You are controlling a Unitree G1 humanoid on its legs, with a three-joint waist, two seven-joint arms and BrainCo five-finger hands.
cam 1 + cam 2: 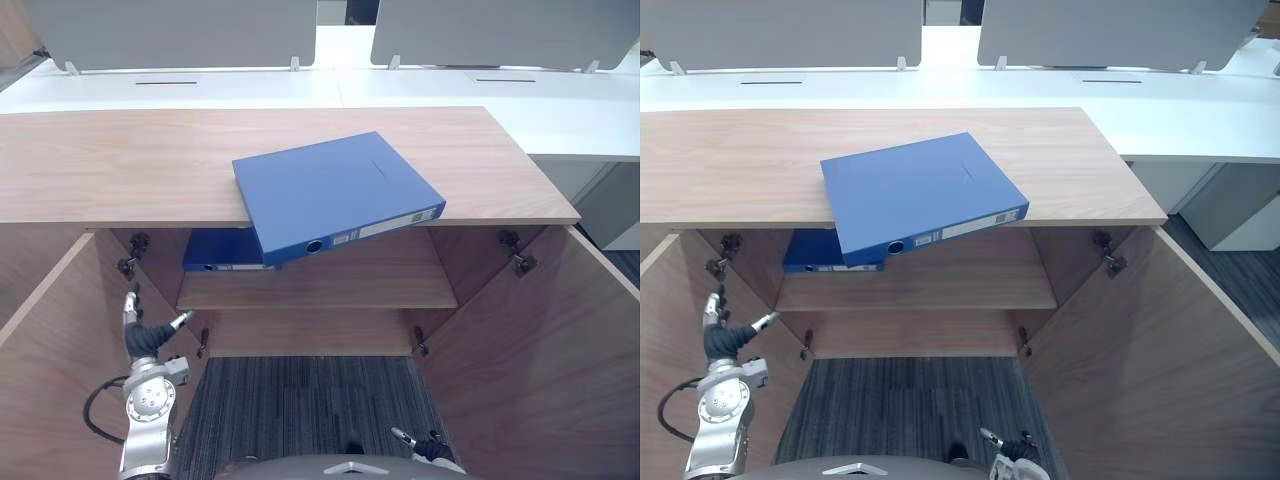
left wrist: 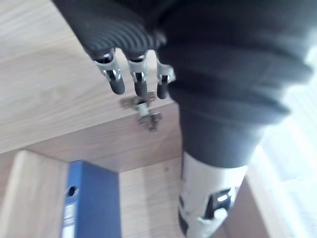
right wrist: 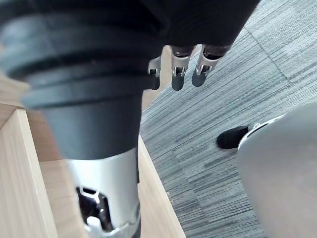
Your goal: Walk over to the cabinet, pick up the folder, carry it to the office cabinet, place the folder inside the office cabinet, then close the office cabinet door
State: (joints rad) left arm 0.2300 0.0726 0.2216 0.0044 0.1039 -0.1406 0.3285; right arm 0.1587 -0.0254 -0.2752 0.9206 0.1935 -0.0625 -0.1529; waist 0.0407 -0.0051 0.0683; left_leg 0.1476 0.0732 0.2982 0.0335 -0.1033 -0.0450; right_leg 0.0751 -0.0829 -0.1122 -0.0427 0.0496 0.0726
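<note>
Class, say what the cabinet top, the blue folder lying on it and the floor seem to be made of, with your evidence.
Cabinet top: wood-look board, probably laminate or veneer; matte, with grain lines. Blue folder: likely plastic-covered card; smooth, faint sheen, stiff flat edges. Floor: grey carpet; ribbed, striped texture.

We look along the right robot hand (image 3: pixel 205 64) from very close. Its dark-tipped fingers (image 3: pixel 177 79) hang side by side, loosely straight, with nothing between them. Past the fingertips lies the grey striped carpet (image 3: pixel 237 84). A light wooden panel (image 3: pixel 20 173) stands beside the hand, and its lower edge meets the carpet.
</note>
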